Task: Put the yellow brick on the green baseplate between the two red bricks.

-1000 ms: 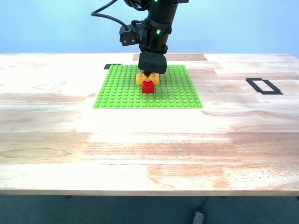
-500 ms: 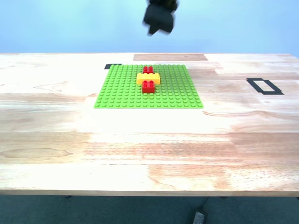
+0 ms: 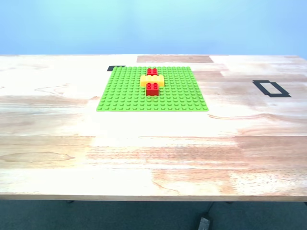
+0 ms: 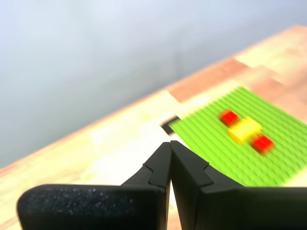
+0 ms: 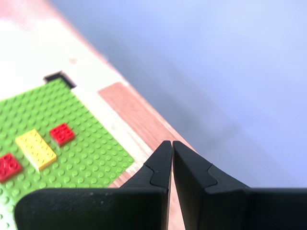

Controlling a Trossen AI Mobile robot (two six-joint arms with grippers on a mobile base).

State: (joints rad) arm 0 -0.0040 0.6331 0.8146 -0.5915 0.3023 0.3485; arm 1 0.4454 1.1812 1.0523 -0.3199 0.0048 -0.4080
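Observation:
The green baseplate point(image 3: 124, 93) lies flat on the wooden table in the exterior view. On it the yellow brick point(image 3: 152, 80) sits between the two red bricks, one behind it point(image 3: 152, 72) and one in front point(image 3: 152, 88), all three in a row with small gaps between them. No arm shows in the exterior view. My first gripper point(image 4: 170, 143) is shut on nothing, high above the table, with the blurred baseplate point(image 4: 211, 143) and yellow brick point(image 4: 244, 129) far beyond it. My second gripper point(image 5: 171, 143) is also shut and empty, well above the baseplate point(image 5: 72, 110) and yellow brick point(image 5: 36, 148).
A black tape rectangle point(image 3: 271, 88) marks the table at the exterior view's right. A small black tape mark point(image 3: 115, 68) sits at the baseplate's far corner, and a darker wood patch point(image 3: 174, 58) lies behind the plate. A cable plug point(image 3: 204, 223) hangs below the table's front edge.
An arm that stood over the bricks one second ago rose and left the exterior view. The yellow brick stays seated between the red bricks.

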